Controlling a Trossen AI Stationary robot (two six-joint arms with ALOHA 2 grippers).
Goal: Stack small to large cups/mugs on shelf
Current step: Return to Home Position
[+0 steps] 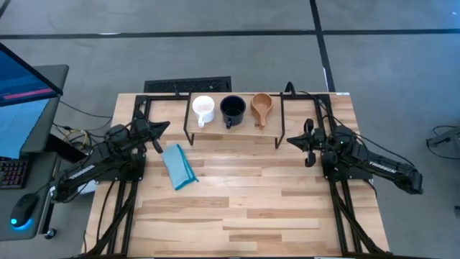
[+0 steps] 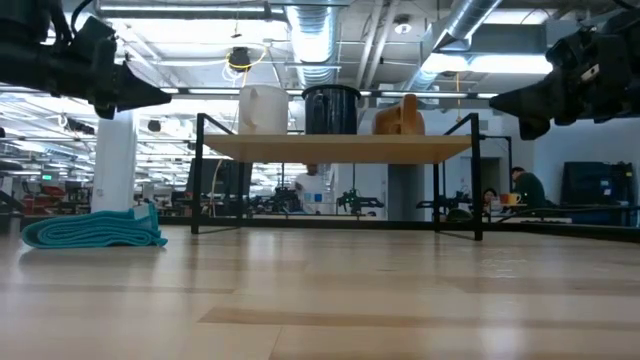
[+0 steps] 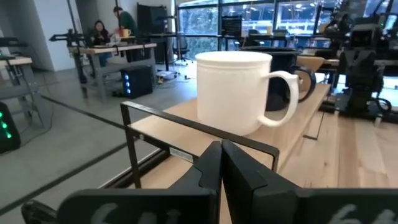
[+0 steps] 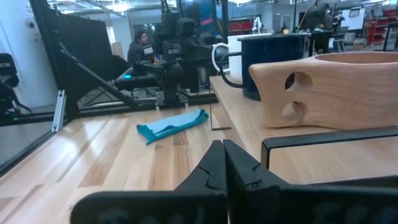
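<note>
From above, the left gripper [image 1: 162, 128] and right gripper [image 1: 292, 141] point inward at either end of the shelf [image 1: 248, 124], where the white mug [image 1: 203, 109], dark mug [image 1: 233, 109] and wooden cup [image 1: 261, 107] stand in a row; at table height both hover at mug height; each wrist view shows fingers [image 3: 209, 167] pressed together, empty.

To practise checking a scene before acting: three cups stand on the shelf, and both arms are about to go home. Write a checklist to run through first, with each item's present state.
1. White mug upright on the shelf: ok.
2. Dark mug upright, mid-row: ok.
3. Wooden cup wholly on the plank, at the row's end: ok.
4. Left gripper shut, empty, apart from the shelf: ok.
5. Right gripper shut, empty, apart from the shelf: ok.
6. Blue cloth out of the left arm's way: ok.
</note>
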